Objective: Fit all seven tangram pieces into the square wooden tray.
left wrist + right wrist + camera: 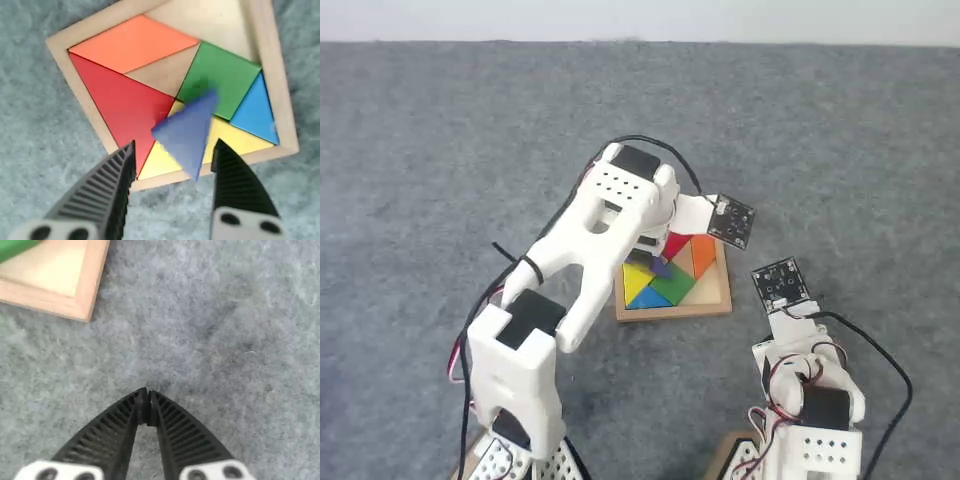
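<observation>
The square wooden tray (670, 312) (79, 85) lies on the grey carpet. It holds an orange parallelogram (130, 42), a red triangle (117, 102), a green square (220, 75), a blue triangle (252, 112) and a yellow piece (235, 140). A dark blue triangle (186, 131) (660, 267) lies tilted across the yellow piece, out of any slot. My left gripper (172, 160) hovers over it, open, with the triangle between its fingers and close to one of them. Bare wood (160, 75) shows mid-tray and along one side (215, 22). My right gripper (147, 395) is shut above carpet beside the tray corner (92, 275).
The left arm (590, 240) stretches over the tray from the near left and hides part of it. The right arm (800, 390) stands at the near right, just short of the tray. Grey carpet surrounds the tray on all sides.
</observation>
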You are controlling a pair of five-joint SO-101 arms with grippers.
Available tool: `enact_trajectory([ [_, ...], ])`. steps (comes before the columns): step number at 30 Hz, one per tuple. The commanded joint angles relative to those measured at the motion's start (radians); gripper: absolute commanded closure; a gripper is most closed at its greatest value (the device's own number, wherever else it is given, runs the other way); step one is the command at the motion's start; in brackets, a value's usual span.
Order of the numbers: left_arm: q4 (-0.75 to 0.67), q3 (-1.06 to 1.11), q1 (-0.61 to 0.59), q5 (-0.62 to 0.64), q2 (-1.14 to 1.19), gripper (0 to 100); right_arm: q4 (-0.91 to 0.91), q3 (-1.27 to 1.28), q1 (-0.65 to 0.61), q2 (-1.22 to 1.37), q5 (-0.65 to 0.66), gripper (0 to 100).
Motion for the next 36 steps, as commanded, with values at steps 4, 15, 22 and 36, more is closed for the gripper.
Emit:
enact_trajectory([
  [4, 0.011, -0.061, 0.002, 0.017, -0.083, 79, 0.002, 0.017, -0.004, -0.015, 0.008, 99.1],
  [15, 0.054, -0.151, -0.253, 1.128, -0.264, 84, 0.002, 0.017, -0.002, -0.015, 0.008, 99.1],
  [22, -0.094, 0.309, -0.189, 1.206, -0.483, 98, 0.002, 0.017, -0.004, -0.015, 0.008, 99.1],
  [36, -0.620, 0.964, -0.153, 1.140, -0.687, 99, 0.002, 0.017, -0.004, -0.015, 0.008, 99.1],
])
